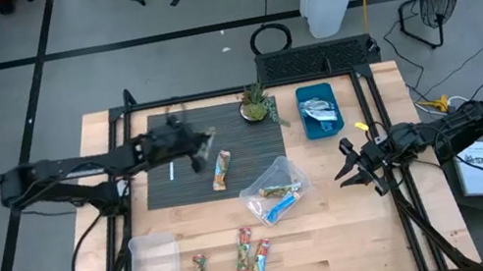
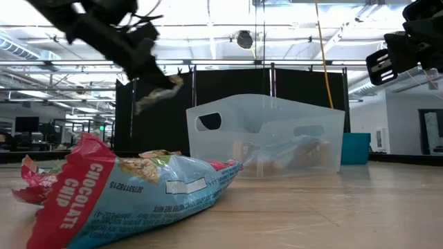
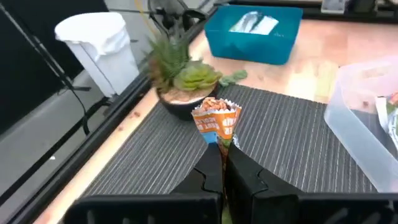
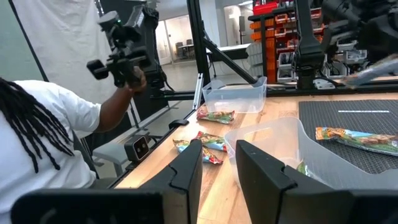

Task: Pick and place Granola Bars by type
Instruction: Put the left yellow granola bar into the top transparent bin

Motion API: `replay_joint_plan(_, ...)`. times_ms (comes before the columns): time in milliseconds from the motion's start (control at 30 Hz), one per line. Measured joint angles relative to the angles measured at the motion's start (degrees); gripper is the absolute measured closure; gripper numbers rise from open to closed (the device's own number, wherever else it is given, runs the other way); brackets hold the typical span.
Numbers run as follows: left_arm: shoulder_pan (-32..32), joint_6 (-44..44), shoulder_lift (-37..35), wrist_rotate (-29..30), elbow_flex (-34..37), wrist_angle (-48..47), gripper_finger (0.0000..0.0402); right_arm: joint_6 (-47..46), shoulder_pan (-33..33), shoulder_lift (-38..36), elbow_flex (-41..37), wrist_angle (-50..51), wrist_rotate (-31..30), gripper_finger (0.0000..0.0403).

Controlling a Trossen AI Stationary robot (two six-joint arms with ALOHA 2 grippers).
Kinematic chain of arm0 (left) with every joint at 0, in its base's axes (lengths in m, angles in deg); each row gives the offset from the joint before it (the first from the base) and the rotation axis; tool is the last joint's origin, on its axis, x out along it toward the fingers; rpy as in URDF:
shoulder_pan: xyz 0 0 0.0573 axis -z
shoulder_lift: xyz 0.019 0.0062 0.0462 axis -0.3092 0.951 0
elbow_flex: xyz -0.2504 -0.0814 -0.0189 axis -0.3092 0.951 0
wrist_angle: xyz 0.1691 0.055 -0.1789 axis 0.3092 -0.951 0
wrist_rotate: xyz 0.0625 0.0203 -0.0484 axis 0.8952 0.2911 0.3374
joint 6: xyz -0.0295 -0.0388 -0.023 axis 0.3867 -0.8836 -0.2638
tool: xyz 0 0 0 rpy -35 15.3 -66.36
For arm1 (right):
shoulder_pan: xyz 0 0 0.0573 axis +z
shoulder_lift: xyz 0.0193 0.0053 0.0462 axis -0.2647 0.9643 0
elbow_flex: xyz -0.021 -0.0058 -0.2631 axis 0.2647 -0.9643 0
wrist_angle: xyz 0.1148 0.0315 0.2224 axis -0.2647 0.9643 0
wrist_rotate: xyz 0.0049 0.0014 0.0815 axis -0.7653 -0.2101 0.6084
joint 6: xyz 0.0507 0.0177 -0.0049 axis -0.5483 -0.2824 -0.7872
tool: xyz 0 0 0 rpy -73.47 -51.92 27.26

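A granola bar (image 3: 217, 122) is clamped between the closed fingers of the left gripper (image 1: 203, 150) and is held in the air above the dark ribbed mat (image 1: 191, 179). Just beyond it the potted plant (image 1: 256, 103) stands at the mat's far edge, with the blue bin (image 1: 319, 110) further to the right, silvery packets lying inside. A second bar (image 1: 221, 170) lies on the mat, near a white strip (image 1: 171, 171). A clear tub (image 1: 276, 189) stands upright in the middle of the table, with bars seen inside it. Three more bars (image 1: 243, 253) are spread along the near edge, beside an upright clear tub (image 1: 153, 270). The right gripper (image 1: 357, 167) hangs at the table's right edge, its fingers parted and nothing between them. In the right wrist view, a person in a white shirt (image 4: 43, 130) is seen beside the table.
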Motion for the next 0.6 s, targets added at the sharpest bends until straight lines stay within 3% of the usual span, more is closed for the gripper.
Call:
replay_joint_plan(133,-0.96,0.11,-9.60,-3.66,4.35,0.70,0.0397,-0.01,-0.02,0.02,0.00,-0.02,-0.01,0.0314)
replay_joint_plan(267,-1.22,3.11,-18.99,-16.03,9.95,5.00,0.0398,0.01,-0.02,0.02,0.00,0.00,0.00,0.0314)
replay_joint_plan(333,-1.13,3.35,-23.24,-19.10,13.06,7.73,0.0398,0.00,-0.01,0.02,0.00,0.00,0.00,0.0314)
replay_joint_plan(500,-1.33,3.05,-32.51,-16.12,18.80,8.87,0.0398,0.00,0.00,0.02,0.00,-0.02,0.00,0.0314)
replay_joint_plan(600,-1.32,1.71,-35.57,-18.05,19.81,8.96,0.0398,-0.01,-0.02,0.02,0.00,-0.04,0.00,0.0314)
